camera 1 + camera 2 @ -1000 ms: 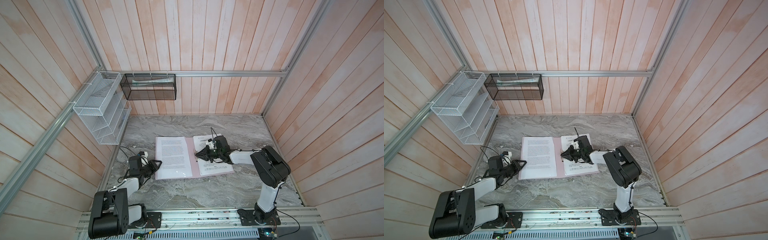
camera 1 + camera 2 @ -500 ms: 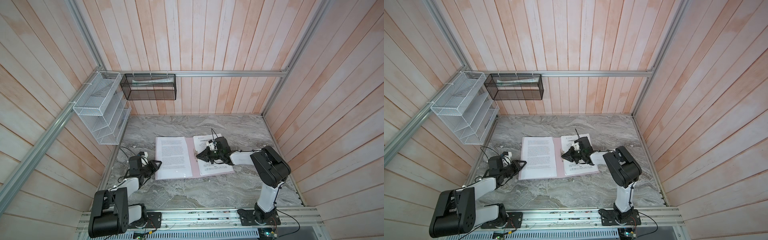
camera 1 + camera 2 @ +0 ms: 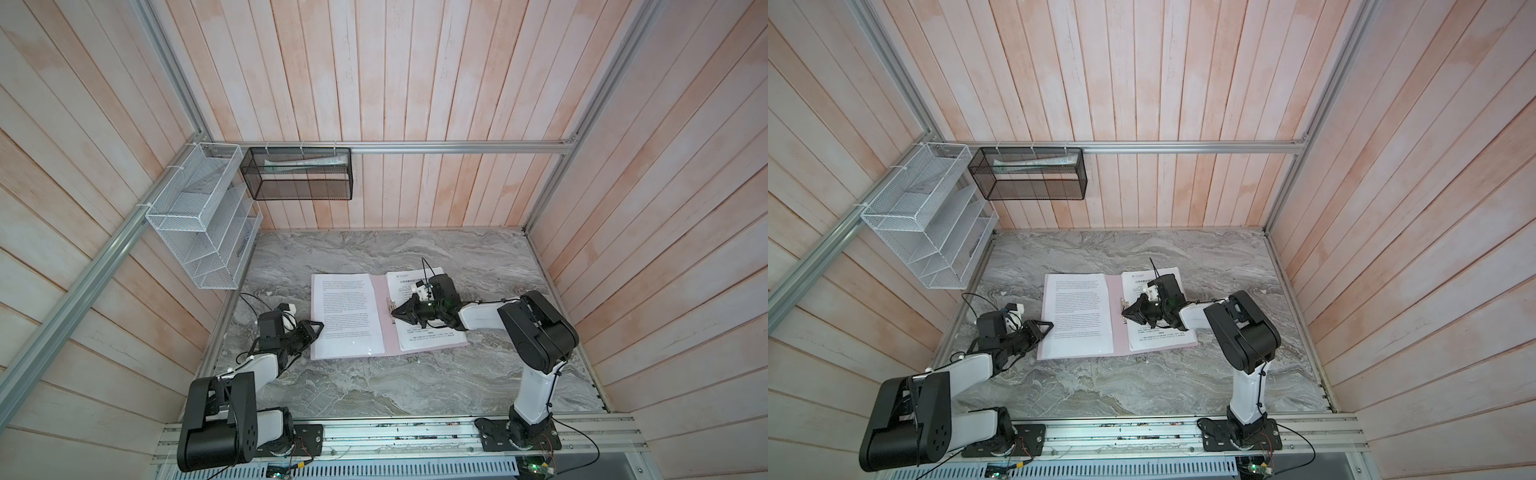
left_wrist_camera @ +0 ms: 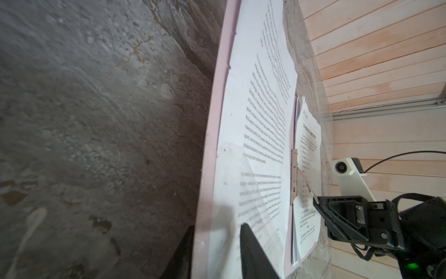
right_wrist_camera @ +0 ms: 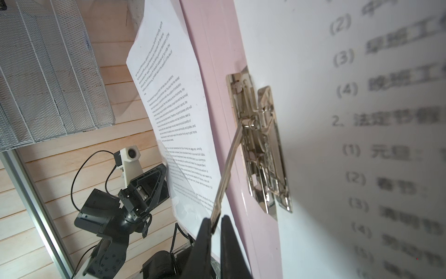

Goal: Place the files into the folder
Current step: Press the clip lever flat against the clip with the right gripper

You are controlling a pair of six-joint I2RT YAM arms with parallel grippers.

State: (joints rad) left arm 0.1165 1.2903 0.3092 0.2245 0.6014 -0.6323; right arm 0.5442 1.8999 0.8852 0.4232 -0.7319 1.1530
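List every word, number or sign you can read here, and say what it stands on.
"2.": section number on the right sheet.
"(1)", "(2)", "(3)", "(4)": item numbers on the same sheet; the Chinese characters beside them are blurred.
Left sheet: dense English print, too small to read.
Header logo on the right sheet: too small to read.

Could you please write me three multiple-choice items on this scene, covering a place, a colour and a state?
1. Where is the clip? A in the rack; B on the spine of the folder; C on the table.
2. What colour is the folder? A blue; B pink; C green.
3. The right gripper is: A open; B shut on nothing; C shut on the clip's lever.
Answers: B, it sits between the two flaps; B, pink card shows around the sheets; C, its jaws pinch the lever's tip.
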